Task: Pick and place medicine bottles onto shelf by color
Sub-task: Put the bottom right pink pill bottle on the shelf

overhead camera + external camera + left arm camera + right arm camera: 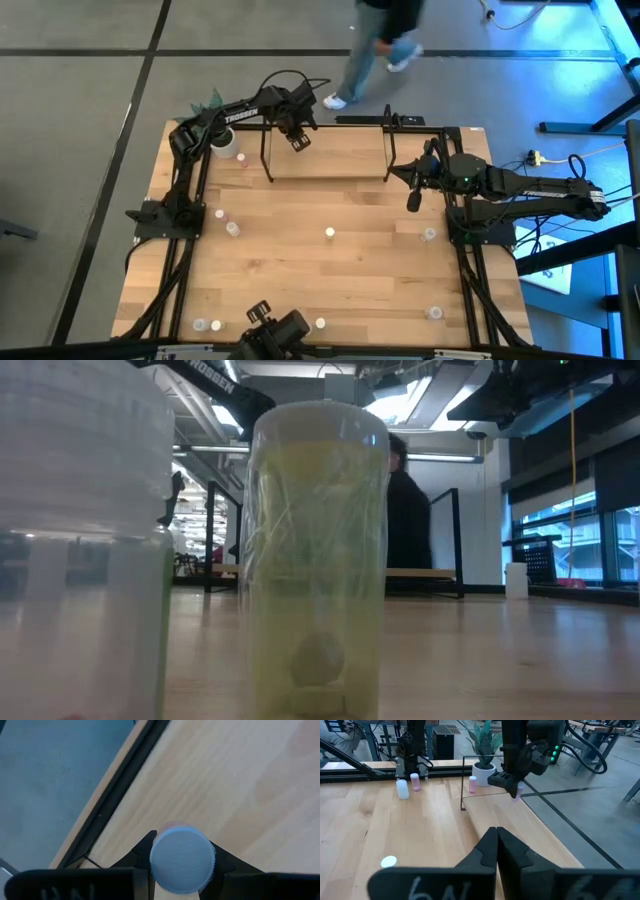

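Pink medicine bottle, capped, clamped in left tool above the shelf; right tool pressed together, empty; other bottles scattered on bench.

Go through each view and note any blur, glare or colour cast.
High view: blue light washes the right edge, and a walking person is motion-smeared. Low view: a yellowish bottle sits too near the lens, soft and blocking the table. Left wrist view: the capped bottle is soft. Right wrist view: the left end effector looks sharp.
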Tool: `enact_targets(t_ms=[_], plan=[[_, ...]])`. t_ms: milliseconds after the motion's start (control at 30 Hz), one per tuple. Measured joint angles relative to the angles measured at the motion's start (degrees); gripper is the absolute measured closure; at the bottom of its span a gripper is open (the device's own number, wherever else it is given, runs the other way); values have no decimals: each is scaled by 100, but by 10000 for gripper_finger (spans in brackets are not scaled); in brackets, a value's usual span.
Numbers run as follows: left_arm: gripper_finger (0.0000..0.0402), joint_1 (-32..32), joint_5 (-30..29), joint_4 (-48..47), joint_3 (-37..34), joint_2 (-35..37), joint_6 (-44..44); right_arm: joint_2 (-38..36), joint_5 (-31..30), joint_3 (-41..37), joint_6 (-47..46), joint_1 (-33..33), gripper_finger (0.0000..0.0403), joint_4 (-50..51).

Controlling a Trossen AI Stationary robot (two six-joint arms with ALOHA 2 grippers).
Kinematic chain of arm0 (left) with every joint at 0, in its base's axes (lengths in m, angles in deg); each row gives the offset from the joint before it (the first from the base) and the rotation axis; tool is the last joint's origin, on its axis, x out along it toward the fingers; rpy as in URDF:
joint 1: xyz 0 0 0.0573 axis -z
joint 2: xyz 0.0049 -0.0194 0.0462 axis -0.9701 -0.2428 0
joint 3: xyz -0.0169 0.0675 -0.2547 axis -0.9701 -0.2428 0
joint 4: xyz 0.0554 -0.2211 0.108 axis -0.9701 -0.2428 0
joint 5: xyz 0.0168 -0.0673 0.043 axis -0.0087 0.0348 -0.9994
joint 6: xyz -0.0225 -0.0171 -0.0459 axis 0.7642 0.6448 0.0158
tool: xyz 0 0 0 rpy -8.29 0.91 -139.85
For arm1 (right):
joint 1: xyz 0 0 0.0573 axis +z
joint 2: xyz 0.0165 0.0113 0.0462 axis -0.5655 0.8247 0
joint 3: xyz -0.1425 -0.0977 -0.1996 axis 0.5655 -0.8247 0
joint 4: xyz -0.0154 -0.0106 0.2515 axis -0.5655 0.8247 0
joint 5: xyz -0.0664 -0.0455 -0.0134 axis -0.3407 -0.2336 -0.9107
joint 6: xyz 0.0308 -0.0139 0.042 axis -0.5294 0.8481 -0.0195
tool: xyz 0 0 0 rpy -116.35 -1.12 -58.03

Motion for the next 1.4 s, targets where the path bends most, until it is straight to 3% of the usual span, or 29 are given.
enact_targets(t_ms=[500, 767, 1400], plan=[[319, -8, 58, 87, -41, -10, -577, -2, 0, 0, 0, 0, 397, 0], [319, -6, 166, 387, -425, -16, -490, 0, 0, 0, 0, 0, 397, 0], [319, -82, 38, 603, -442, -16, -448, -1, 1, 0, 0, -1, 397, 0]])
